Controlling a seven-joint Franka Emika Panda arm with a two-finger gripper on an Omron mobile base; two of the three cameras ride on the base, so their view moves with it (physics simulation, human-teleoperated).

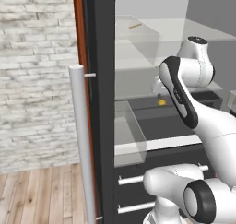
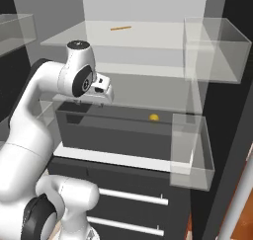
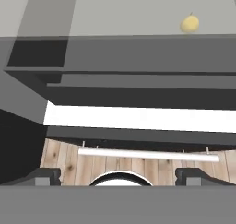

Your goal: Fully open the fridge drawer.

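Although the gripper hangs over the left end of the drawer, whether it touches the drawer's rim cannot be determined. In the hand view the two fingertips stand far apart near the bottom corners with nothing between them: the pincer is spread wide and holds nothing.

The drawer sits at mid-height in the fridge, below the glass shelf and above the two front panels with silver bar handles. It appears partly drawn out, its dark front wall standing behind the white ledge beneath.

Judgement on the step in hand: the fingers should hook or bear on the drawer's front wall near its top edge, and the pull should run straight toward the base, level with the runners. A skewed pull from the left end risks binding. Travel should continue until the drawer stops.

Contents: a small yellow fruit lies in the drawer, right of centre, well apart from the gripper. A thin orange stick lies on the upper shelf. The clear door bins show no contents.
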